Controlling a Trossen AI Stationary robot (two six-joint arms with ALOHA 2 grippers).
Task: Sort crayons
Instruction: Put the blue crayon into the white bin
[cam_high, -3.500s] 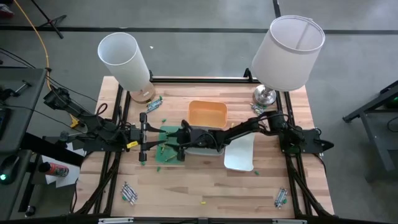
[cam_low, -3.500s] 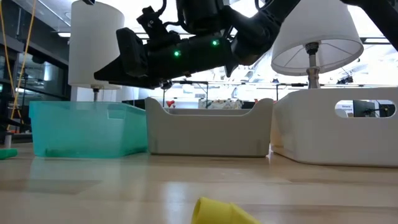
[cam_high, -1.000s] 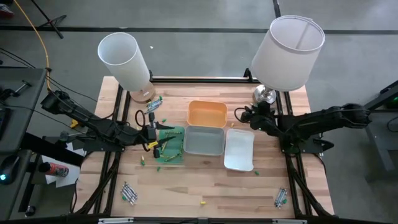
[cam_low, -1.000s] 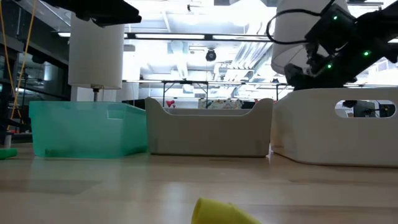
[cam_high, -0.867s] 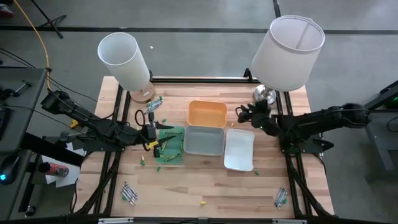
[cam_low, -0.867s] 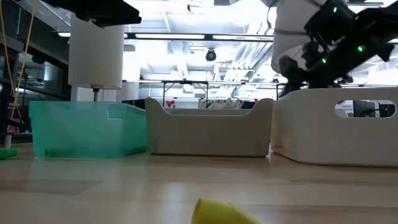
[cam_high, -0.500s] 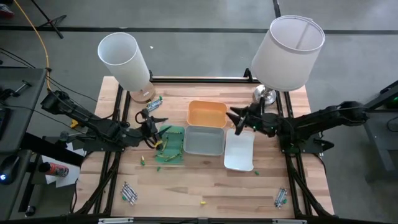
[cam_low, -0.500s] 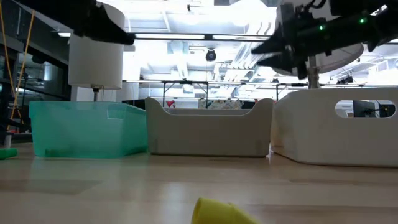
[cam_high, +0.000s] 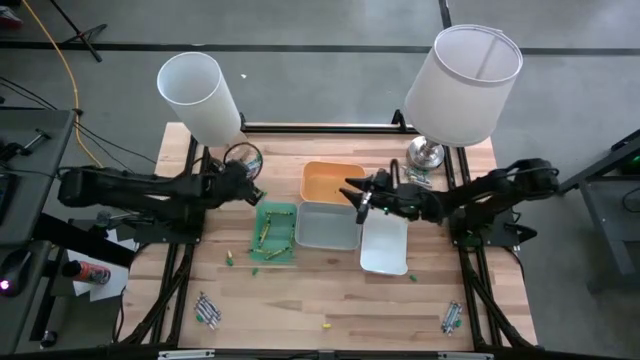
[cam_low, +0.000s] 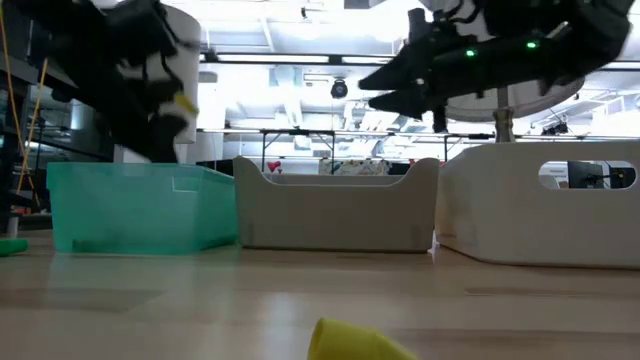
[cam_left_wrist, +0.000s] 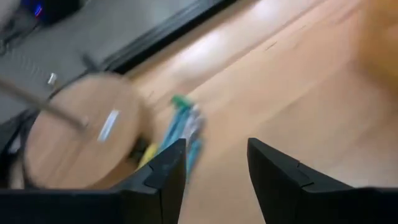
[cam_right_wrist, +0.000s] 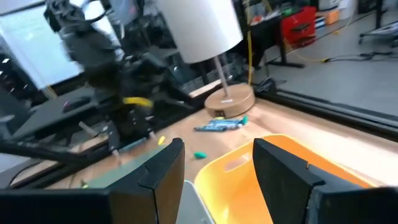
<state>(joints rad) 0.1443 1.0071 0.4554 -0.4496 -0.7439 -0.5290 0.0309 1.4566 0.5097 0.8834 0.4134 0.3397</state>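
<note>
Several green crayons (cam_high: 268, 232) lie in the green tray (cam_high: 286, 250). A bunch of teal crayons (cam_left_wrist: 183, 127) lies on the table against the wooden lamp base (cam_left_wrist: 74, 134). Loose crayons lie on the wood: a green one (cam_high: 229, 260) and a yellow one (cam_high: 325, 325). My left gripper (cam_high: 250, 190) hangs open above the table between the lamp base and the green tray, slanting down at the teal bunch, its fingers (cam_left_wrist: 165, 174) bare. My right gripper (cam_high: 355, 195) is open and level over the orange tray's (cam_high: 333, 180) near right corner.
A grey tray (cam_high: 327, 226) and a white tray (cam_high: 385, 243) stand right of the green one. Two lamps stand at the back, left (cam_high: 200, 95) and right (cam_high: 462, 85). Crayon bundles lie near the front corners (cam_high: 207, 310) (cam_high: 451, 318). Bare wood lies along the near edge.
My left gripper has swung from the green tray's left edge toward the far edge and the wooden lamp base, sinking and turning. My right gripper has gone from the metal lamp base toward the table's left, over the orange tray, tipping up to level. Both stay open.
</note>
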